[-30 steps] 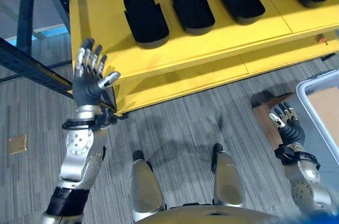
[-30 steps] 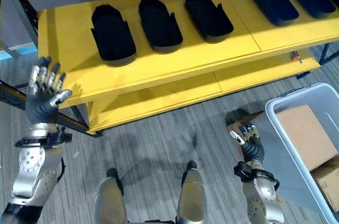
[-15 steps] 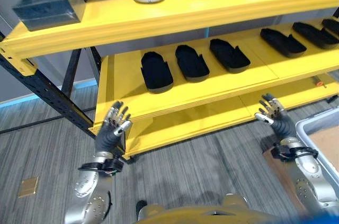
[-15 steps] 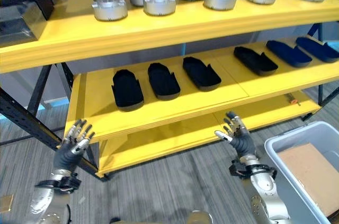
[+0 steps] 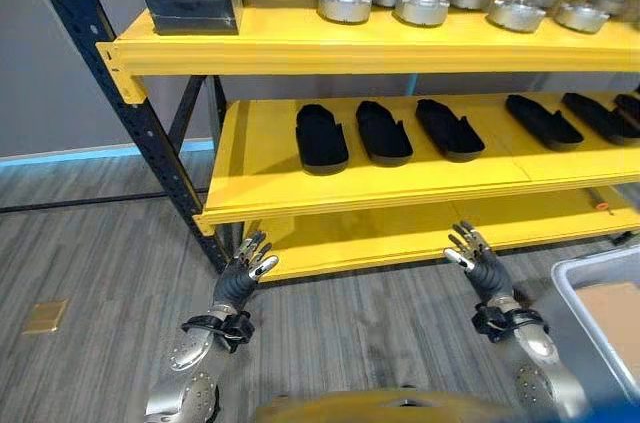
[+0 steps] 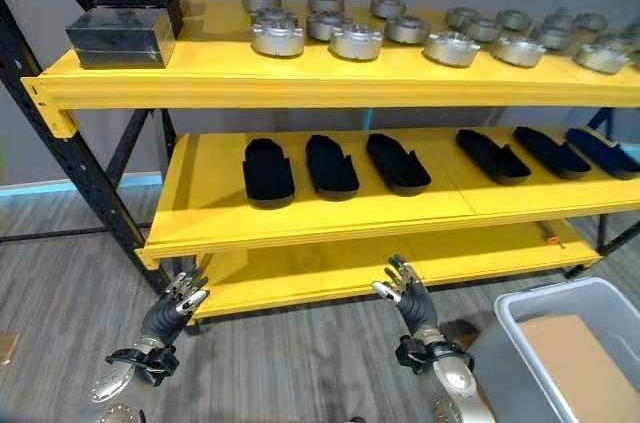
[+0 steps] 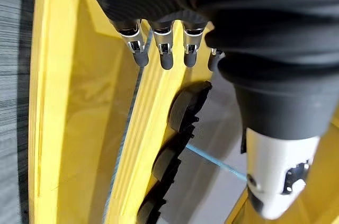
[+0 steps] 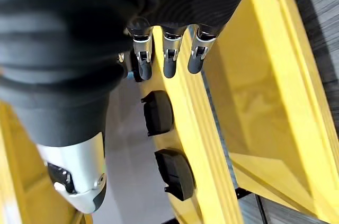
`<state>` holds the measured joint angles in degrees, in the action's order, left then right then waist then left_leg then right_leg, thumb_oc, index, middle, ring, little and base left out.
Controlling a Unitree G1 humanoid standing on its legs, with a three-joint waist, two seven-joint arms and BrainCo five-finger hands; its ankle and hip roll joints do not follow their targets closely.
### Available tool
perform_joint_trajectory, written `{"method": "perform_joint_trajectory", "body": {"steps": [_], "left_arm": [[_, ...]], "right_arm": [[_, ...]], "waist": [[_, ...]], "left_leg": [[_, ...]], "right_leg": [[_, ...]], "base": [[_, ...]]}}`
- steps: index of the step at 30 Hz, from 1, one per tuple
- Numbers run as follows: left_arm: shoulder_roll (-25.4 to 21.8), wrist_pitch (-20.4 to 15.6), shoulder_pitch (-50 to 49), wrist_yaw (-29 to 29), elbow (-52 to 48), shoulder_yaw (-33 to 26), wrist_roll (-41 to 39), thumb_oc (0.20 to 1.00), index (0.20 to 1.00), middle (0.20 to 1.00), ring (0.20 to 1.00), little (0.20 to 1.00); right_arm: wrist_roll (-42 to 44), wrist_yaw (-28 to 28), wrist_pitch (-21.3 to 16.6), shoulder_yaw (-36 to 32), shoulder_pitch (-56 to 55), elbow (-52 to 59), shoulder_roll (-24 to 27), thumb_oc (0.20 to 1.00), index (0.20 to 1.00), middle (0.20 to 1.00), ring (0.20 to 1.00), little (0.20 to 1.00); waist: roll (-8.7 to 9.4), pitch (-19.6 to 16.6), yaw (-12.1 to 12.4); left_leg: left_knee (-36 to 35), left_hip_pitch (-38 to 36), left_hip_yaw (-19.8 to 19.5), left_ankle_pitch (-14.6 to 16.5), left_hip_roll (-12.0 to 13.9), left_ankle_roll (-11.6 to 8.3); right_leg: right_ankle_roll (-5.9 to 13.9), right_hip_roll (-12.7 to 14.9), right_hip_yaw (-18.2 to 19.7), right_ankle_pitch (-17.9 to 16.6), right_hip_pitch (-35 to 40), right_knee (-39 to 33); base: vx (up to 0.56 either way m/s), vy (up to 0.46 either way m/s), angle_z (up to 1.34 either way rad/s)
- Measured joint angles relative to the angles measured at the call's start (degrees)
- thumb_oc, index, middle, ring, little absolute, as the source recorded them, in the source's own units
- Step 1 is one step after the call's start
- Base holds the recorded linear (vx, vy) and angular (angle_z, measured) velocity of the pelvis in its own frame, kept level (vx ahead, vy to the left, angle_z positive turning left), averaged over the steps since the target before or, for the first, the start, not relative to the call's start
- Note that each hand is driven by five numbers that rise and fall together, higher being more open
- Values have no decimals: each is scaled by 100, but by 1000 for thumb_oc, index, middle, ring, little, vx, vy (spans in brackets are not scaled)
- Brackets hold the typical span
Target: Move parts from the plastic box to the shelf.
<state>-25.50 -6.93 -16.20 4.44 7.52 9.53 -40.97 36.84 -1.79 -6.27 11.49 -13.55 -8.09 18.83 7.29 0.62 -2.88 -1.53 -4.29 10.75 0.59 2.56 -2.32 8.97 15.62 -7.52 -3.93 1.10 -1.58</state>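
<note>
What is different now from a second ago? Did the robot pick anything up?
No. The camera tilted up, so more of the yellow shelf shows, including its top level with round metal parts. The left hand, raised high before, now sits low near the shelf's bottom edge. Both it and the right hand stay open and empty. The black parts and plastic box have not changed.

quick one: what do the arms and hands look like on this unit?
Both arms are silver-grey metal with round joint housings. The left hand and right hand each have silver fingers with dark tips, a dark ribbed cover over the hand's back and wrist, and a black band below it.
</note>
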Motion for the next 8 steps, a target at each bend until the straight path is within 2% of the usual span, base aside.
{"method": "perform_joint_trajectory", "body": {"steps": [3,8], "left_arm": [[40,0,-48,-44,-2,10,124,1000,1000,1000,1000,1000],[231,0,-38,-75,-1,6,222,1000,1000,1000,1000,1000]], "right_arm": [[1,-27,93,152,-16,0,20,1000,1000,1000,1000,1000],[2,-27,125,167,4,-1,41,1000,1000,1000,1000,1000]], "waist": [[-108,-75,-15],[-264,-125,-70]], "left_leg": [[-325,-209,144,-163,56,-67],[-382,-287,144,-190,240,-148]], "right_leg": [[63,-110,117,-88,39,-129],[-9,-329,102,-144,181,-356]], "base": [[29,-4,-30],[9,-6,-1]]}}
